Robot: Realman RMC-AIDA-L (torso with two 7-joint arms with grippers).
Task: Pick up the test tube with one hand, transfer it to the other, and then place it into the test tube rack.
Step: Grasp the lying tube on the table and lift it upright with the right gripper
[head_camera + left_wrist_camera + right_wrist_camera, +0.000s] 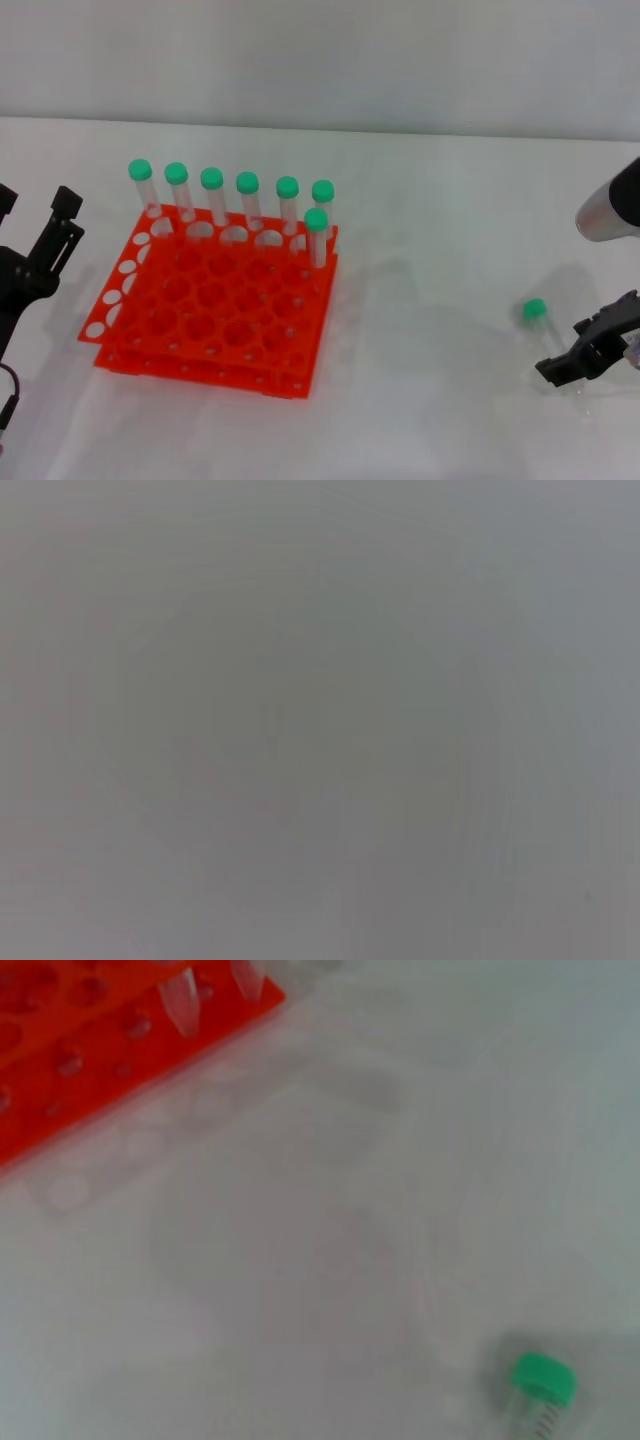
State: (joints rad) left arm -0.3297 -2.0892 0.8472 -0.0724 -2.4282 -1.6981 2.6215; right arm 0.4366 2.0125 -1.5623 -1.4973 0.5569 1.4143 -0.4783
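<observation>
Tube [537,318] is seen lying on the table [440,220], just beside the right gripper [590,352], whose finger state cannot be told; left gripper [45,240] is held open beside the rack [215,305].

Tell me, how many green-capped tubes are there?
8: six along the rack's back row, one just in front at its right end, one loose on the table by the right hand.

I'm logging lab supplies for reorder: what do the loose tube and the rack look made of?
The test tube looks like clear plastic, see-through against the table, with an opaque matte green cap. The test tube rack looks like moulded orange plastic, slightly glossy, with uniform colour and punched round holes.
</observation>
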